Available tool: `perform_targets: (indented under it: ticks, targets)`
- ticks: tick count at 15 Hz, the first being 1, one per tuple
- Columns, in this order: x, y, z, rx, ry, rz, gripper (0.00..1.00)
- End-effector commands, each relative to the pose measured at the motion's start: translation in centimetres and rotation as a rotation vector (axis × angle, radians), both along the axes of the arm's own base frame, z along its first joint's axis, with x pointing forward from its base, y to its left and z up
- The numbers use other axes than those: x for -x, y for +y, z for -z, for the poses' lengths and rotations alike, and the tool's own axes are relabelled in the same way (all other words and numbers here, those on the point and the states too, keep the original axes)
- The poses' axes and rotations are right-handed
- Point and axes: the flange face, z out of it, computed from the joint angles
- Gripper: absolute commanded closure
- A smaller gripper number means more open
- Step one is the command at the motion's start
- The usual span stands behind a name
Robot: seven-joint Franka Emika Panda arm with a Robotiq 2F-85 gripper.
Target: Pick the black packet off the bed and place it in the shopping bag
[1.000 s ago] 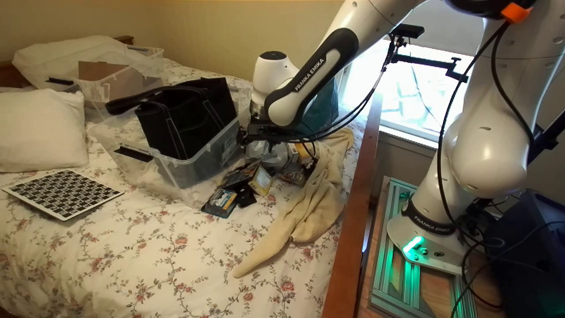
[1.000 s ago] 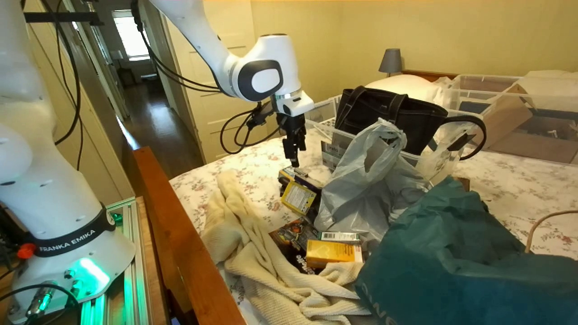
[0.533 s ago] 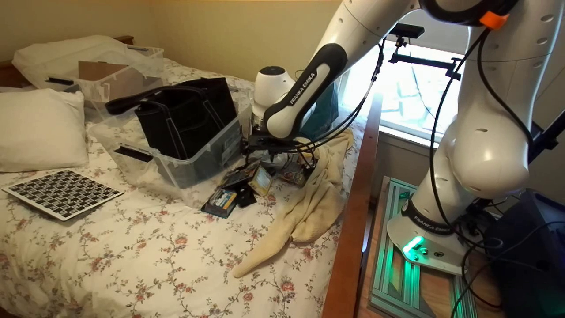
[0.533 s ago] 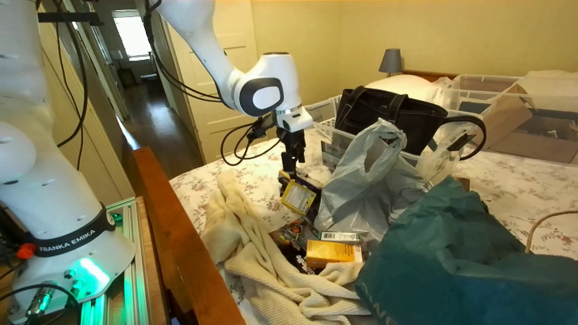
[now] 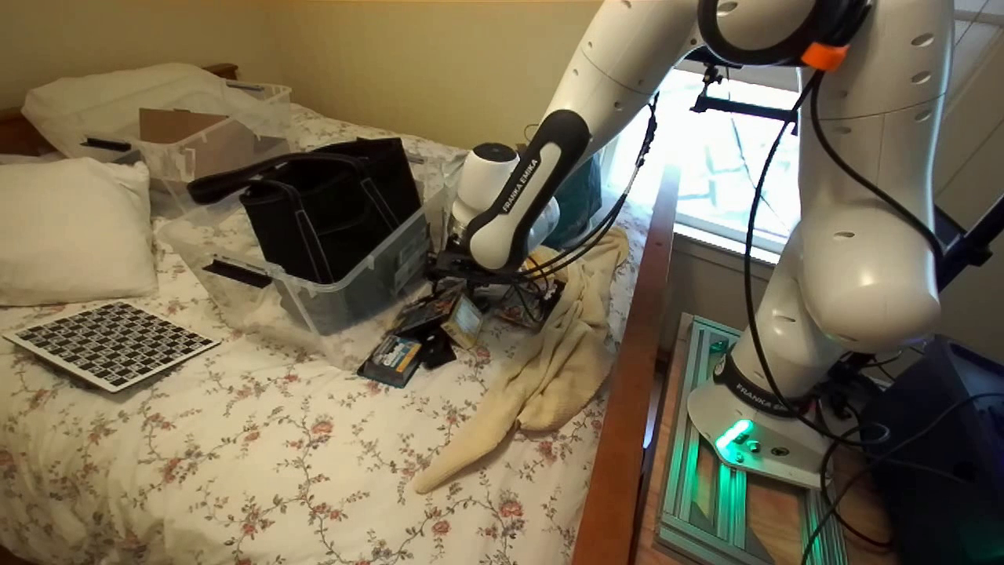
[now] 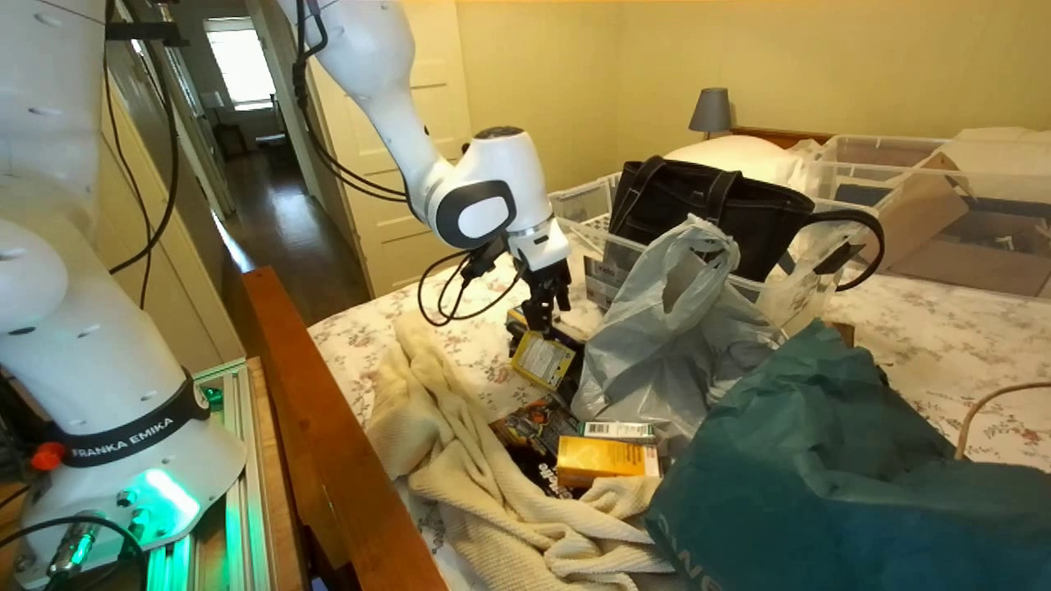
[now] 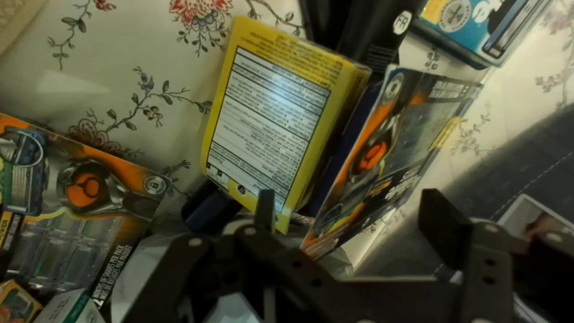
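Observation:
A black packet with orange artwork (image 7: 372, 157) leans on its edge beside a yellow box in the wrist view; it also shows in an exterior view (image 5: 423, 312). A similar dark packet (image 7: 80, 193) lies flat at the wrist view's left, and in an exterior view (image 6: 534, 427). My gripper (image 7: 347, 206) is open and empty, its fingers on either side of the leaning packet's lower end, apparently just above it. In an exterior view the gripper (image 6: 546, 316) hangs tilted over the pile. The black shopping bag (image 5: 337, 227) stands in a clear bin, also seen in an exterior view (image 6: 706, 205).
The yellow box (image 7: 269, 121) and a blue-labelled box (image 5: 396, 357) lie by the packet. The clear bin's wall (image 5: 376, 275) is close to the gripper. A pale plastic bag (image 6: 657, 353), teal bag (image 6: 829, 460), orange box (image 6: 603, 460) and cream blanket (image 5: 541, 377) lie nearby.
My arm has come down, and the gripper is now lower over the pile and more tilted. The packets, the boxes and the shopping bag have not moved.

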Motion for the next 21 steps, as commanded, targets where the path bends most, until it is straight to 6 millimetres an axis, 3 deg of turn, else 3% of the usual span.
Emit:
perform_targets:
  ticks: [1,7,9,17,21]
  targets:
    - [-0.5,0.4,1.1,-0.027,-0.021,0.026,0.48]
    - [-0.1,0.4,1.1,-0.023,-0.047,0.023,0.90]
    - [0.1,0.1,0.8,-0.012,-0.069,0.018,1.00]
    - [2.1,0.6,-1.4,0.009,-0.245,-0.070,0.99]
    - [3.9,0.5,-2.7,0.020,-0.250,-0.105,0.99]
